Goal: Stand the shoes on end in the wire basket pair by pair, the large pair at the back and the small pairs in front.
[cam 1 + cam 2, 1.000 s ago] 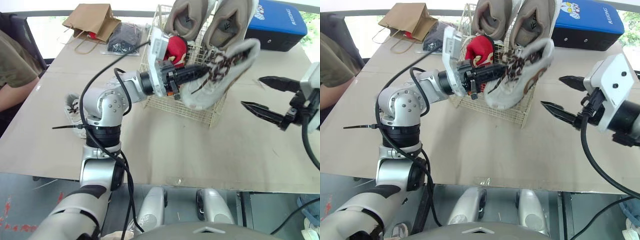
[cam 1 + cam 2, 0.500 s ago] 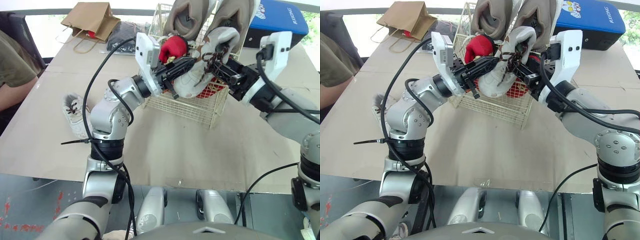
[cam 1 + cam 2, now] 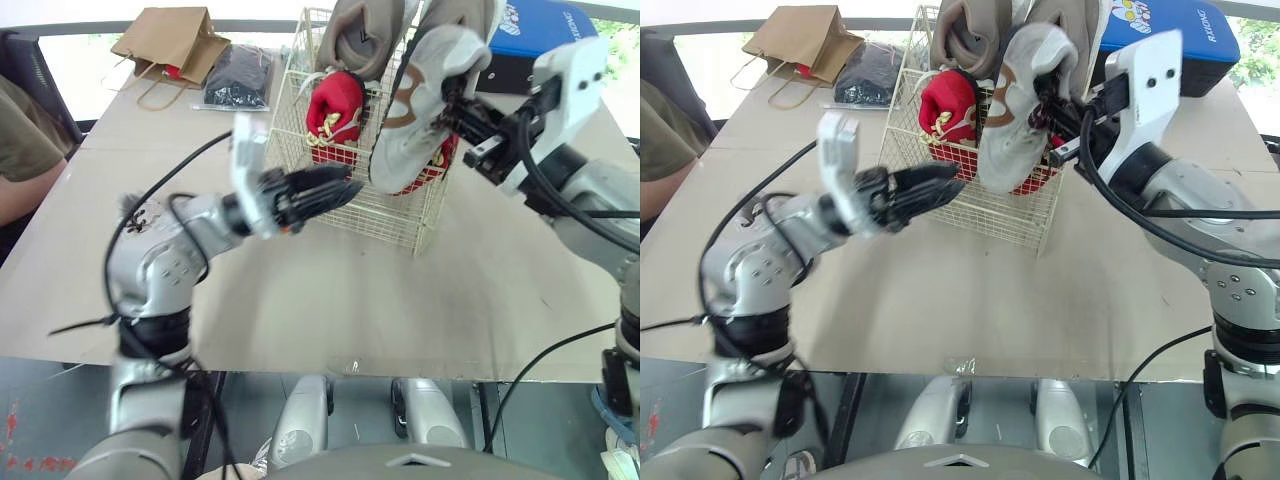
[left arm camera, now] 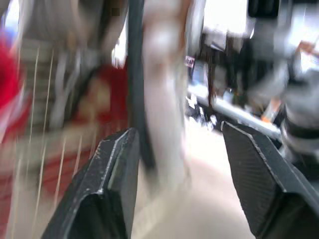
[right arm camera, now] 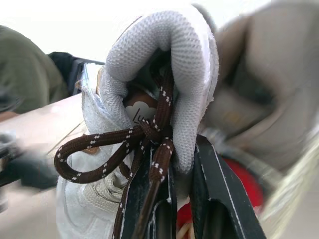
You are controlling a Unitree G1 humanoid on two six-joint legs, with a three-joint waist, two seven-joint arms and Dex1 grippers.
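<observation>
Head view: clamped by the side of its collar in the right gripper (image 3: 458, 103), a grey shoe (image 3: 410, 130), heel up and toe down at the front right of the wire basket (image 3: 395, 215) on the counter (image 3: 330, 300); cannot tell whether the toe is inside the wires. Standing on end in the basket, 2 large tan shoes (image 3: 365, 35) at the back and 2 small red shoes (image 3: 335, 105) in front of them. Just before the basket's front left, hovering empty, the left gripper (image 3: 338, 185). Beyond the basket, a paper bag (image 3: 172, 35), a black pouch (image 3: 238, 75) and a blue case (image 3: 545, 25); at the left edge, a person's sleeve (image 3: 20, 135).

Left wrist view: 2 black fingers spread wide, nothing between them, facing blurred basket wires and red.

Right wrist view: fingers pinched tight on the side of the grey collar and the brown dotted laces (image 5: 124, 144).
</observation>
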